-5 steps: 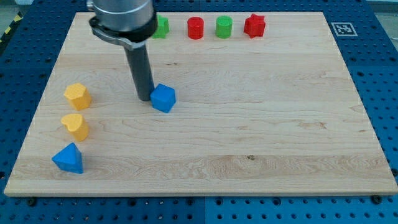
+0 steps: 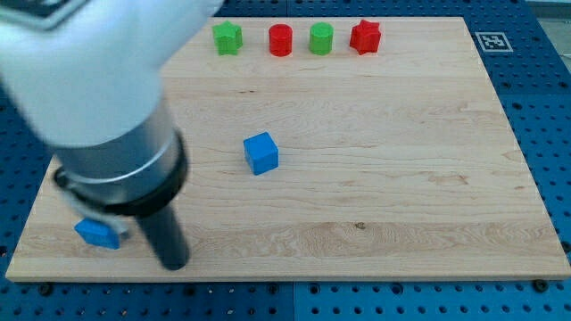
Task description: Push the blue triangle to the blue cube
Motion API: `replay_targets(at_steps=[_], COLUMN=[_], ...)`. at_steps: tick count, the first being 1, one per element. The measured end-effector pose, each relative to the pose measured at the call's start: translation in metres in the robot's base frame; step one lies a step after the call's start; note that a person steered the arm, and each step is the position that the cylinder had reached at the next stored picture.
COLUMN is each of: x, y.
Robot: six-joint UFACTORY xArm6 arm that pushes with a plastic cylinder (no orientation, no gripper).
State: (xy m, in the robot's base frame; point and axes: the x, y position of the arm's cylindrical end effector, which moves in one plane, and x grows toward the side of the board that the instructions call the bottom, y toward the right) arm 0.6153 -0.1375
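Note:
The blue cube (image 2: pixel 260 152) sits on the wooden board (image 2: pixel 401 178), left of centre. The blue triangle (image 2: pixel 96 234) lies near the board's bottom left corner, partly hidden behind the arm. My tip (image 2: pixel 173 264) rests on the board near the bottom edge, just to the right of the blue triangle and well below and left of the blue cube. The arm's large body covers the board's left side.
Along the view's top stand a green star (image 2: pixel 227 37), a red cylinder (image 2: pixel 281 39), a green cylinder (image 2: pixel 321 38) and a red star (image 2: pixel 365 36). The two yellow blocks at the left are hidden behind the arm.
The tip has moved from beside the blue cube down to the bottom left, next to the blue triangle. The blue cube has shifted a little right and down. The arm now hides the yellow blocks.

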Motion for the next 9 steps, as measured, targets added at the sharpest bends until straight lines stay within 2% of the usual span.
replay_targets(at_steps=[2, 5, 7, 9], x=[0.002, -0.016, -0.021, -0.034], y=[-0.115, -0.107, -0.061, -0.044])
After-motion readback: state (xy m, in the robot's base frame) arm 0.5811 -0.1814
